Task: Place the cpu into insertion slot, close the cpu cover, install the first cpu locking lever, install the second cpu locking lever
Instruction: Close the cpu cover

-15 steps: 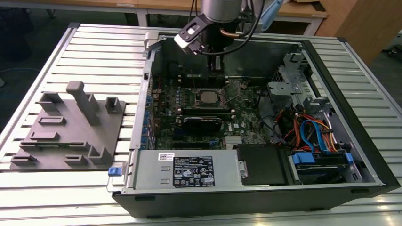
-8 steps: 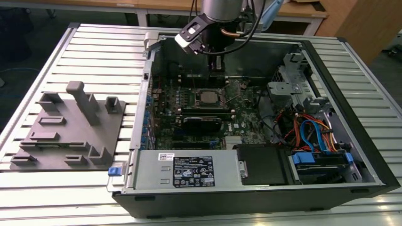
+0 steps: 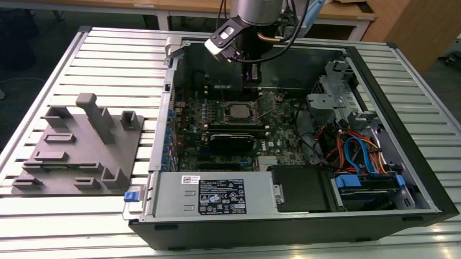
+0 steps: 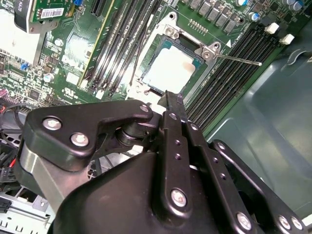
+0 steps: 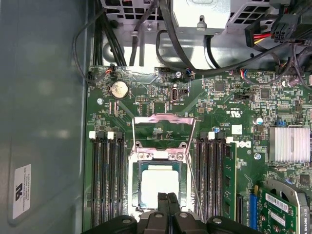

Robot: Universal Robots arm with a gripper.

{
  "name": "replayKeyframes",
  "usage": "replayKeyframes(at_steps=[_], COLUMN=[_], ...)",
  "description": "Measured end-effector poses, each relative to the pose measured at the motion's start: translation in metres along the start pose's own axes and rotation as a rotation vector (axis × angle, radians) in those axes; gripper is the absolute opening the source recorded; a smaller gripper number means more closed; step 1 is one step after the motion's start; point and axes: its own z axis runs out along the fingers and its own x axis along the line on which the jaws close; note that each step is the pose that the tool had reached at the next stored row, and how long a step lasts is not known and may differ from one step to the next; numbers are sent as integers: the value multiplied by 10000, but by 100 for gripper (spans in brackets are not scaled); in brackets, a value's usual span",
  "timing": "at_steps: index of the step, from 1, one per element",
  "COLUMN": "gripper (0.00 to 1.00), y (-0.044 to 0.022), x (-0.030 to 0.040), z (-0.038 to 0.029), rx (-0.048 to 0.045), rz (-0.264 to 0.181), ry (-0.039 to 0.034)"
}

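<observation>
In the exterior view the open computer case (image 3: 288,232) lies on its side on the slatted worktop (image 3: 108,65), so the green motherboard (image 3: 191,124) faces up and the arm (image 3: 256,13) can reach straight down over the insertion slot (image 3: 224,110). A grey fixture tray (image 3: 79,151) sits at the exterior view's left, well apart from the case. The power supply (image 3: 209,197) carries a black-and-white label whose print cannot be made out. In the second wrist view the claw (image 4: 173,100) has its fingers pressed together with nothing between them. Its tips hover just over the near edge of the cpu (image 4: 170,68), which lies flat in the slot. A thin locking lever (image 4: 239,59) juts out to the side, unlatched. In the first wrist view the cpu cover (image 5: 163,118) stands raised on its hinge, with the board showing through its opening and the chip left bare, so I judge the placing done and the cover not yet closed. A white sticker (image 5: 19,190) on the case wall and white lettering on the board are there, not legible enough to quote.
</observation>
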Motion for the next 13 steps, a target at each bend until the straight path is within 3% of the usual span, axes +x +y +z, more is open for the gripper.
replayKeyframes(at_steps=[13], gripper=[10], y=[52], x=[0], z=[1], rx=[0], rz=[2], ry=[0])
